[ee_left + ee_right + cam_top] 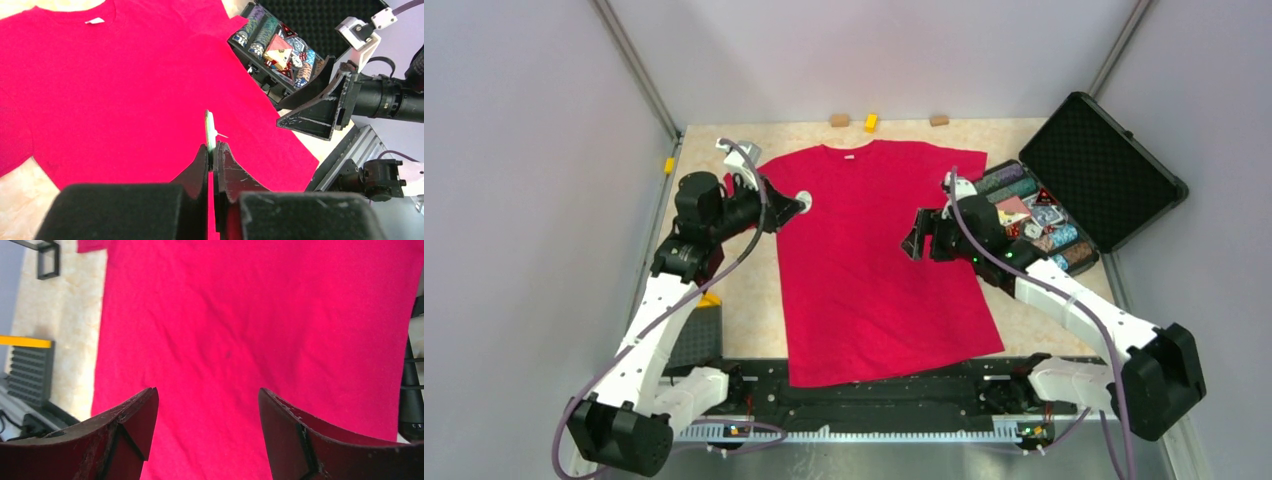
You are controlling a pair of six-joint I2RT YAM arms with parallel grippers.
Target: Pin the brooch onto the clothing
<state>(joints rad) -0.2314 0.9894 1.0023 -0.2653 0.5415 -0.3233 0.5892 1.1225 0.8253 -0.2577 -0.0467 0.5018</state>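
Left tool (pixel 213 150) clenched on brooch (pixel 210 131): badge edge-on, pin (pixel 222 135) poking sideways, held above shirt (pixel 125 90) near its left shoulder. Right tool (pixel 207 400) released, nothing in its gap, hovering over shirt's other side; shirt flat on counter (pixel 754 300). We judge next: right tool pinches up fabric beside brooch, we angle pin shallow through it. Risk: badge twists in grip.

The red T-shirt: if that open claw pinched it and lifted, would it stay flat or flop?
Probably flop: the red T-shirt lies limp with soft creases, so only a pinched tuft should rise under the open right gripper while the rest drapes. Pushed, it would likely bunch rather than slide whole.
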